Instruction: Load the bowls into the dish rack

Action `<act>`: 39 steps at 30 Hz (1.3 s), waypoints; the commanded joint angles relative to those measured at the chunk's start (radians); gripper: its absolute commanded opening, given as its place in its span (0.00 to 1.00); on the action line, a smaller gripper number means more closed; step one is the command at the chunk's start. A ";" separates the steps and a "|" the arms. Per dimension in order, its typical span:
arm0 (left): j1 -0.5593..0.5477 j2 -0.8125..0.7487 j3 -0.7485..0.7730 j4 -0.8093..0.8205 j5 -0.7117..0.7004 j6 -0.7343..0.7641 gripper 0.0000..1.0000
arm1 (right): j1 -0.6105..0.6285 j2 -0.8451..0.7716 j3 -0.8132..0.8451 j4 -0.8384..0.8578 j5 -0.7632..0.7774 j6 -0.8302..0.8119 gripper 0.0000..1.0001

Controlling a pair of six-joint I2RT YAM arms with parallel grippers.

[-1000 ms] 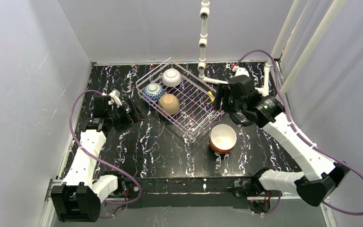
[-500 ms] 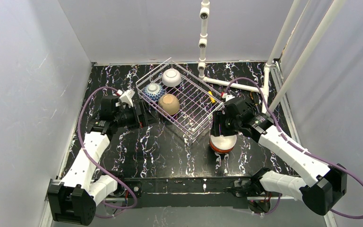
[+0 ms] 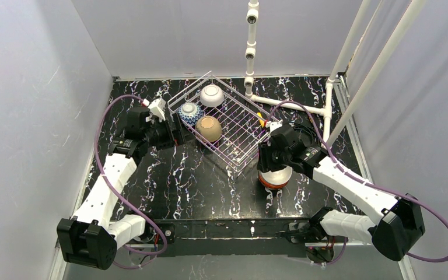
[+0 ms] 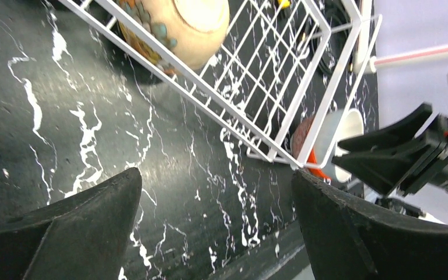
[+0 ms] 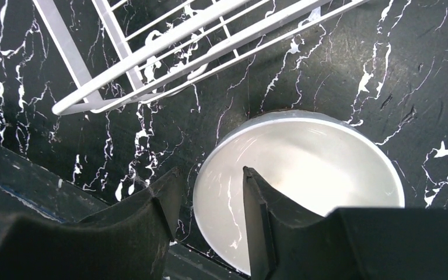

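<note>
Dish rack (image 3: 239, 131): far-centre of worktop, set askew.
Inside, left end: white bowl (image 3: 212, 95), blue-patterned bowl (image 3: 189, 111), tan bowl (image 3: 209, 128).
Red-orange bowl (image 3: 275, 178): upright on worktop, just beside rack's near corner.
Right gripper (image 5: 210, 175): fingers apart, straddling that bowl's rim, not clamped.
Left gripper (image 4: 216, 181): spread wide, empty, beside rack's left side.

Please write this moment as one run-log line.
right end effector: open, astride rim of red-orange bowl | left end effector: open, empty | dish rack: white bowl, blue-patterned bowl, tan bowl
</note>
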 commanded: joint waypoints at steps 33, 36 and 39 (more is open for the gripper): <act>-0.008 -0.039 0.045 0.116 -0.179 0.090 0.98 | 0.049 0.072 0.037 -0.033 0.066 0.046 0.15; -0.008 -0.049 0.044 0.112 -0.192 0.094 0.98 | 0.048 0.050 0.083 -0.067 0.121 0.082 0.04; -0.008 -0.059 0.042 0.112 -0.196 0.095 0.98 | 0.048 0.026 0.135 -0.108 0.162 0.104 0.01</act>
